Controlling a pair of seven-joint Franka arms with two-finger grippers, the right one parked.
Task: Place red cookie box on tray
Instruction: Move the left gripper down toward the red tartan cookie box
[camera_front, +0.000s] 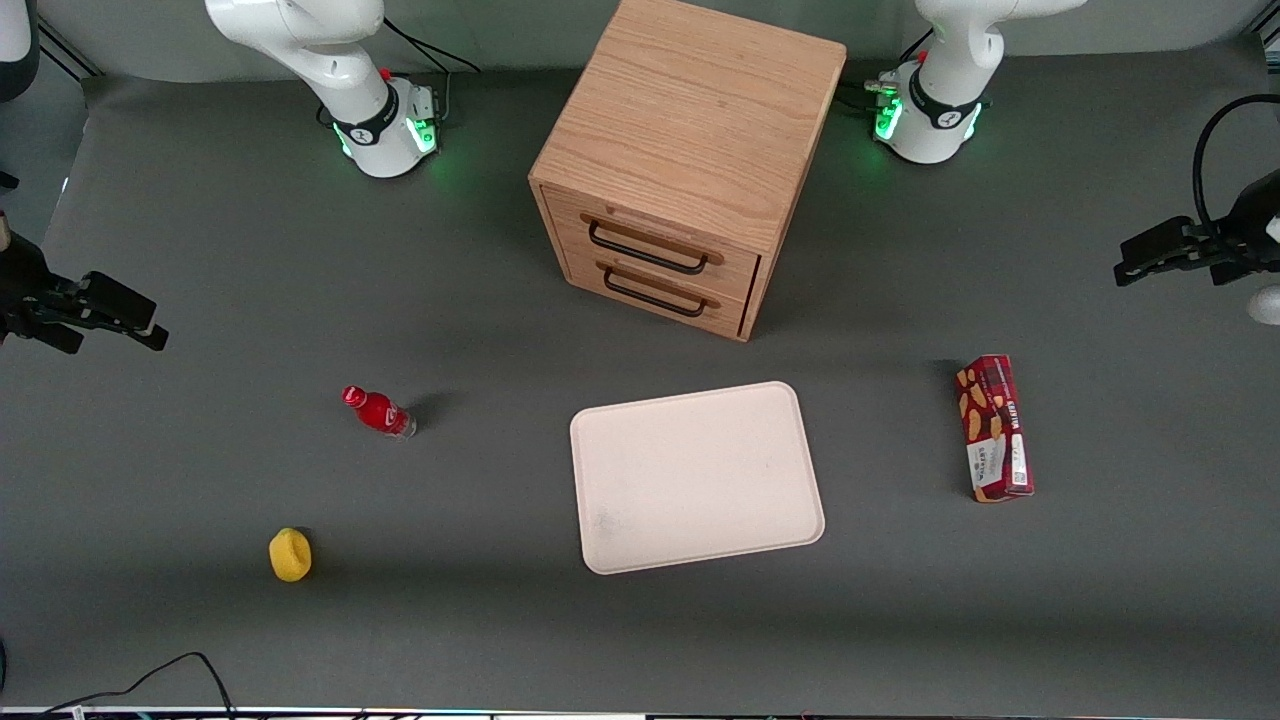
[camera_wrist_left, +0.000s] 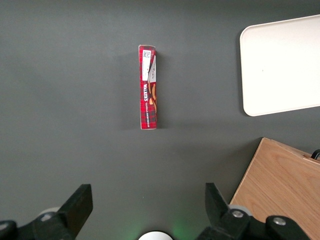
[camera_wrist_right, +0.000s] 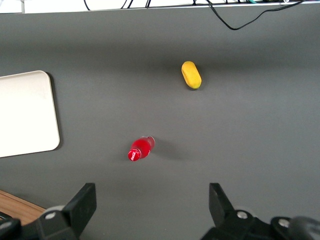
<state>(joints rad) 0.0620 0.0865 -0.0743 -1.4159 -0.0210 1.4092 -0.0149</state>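
Observation:
The red cookie box (camera_front: 994, 427) lies on the dark table toward the working arm's end, its long side pointing toward the front camera; it also shows in the left wrist view (camera_wrist_left: 148, 87). The pale cream tray (camera_front: 697, 476) lies flat and bare in front of the cabinet, beside the box; a part of it shows in the left wrist view (camera_wrist_left: 281, 65) and the right wrist view (camera_wrist_right: 26, 114). My left gripper (camera_front: 1135, 265) hangs open and empty high above the table, farther from the front camera than the box; its fingers stand wide apart (camera_wrist_left: 148, 202).
A wooden two-drawer cabinet (camera_front: 680, 160) stands at the middle back, both drawers shut. A small red bottle (camera_front: 378, 410) and a yellow lemon-like object (camera_front: 290, 554) lie toward the parked arm's end. Cables run along the table's front edge.

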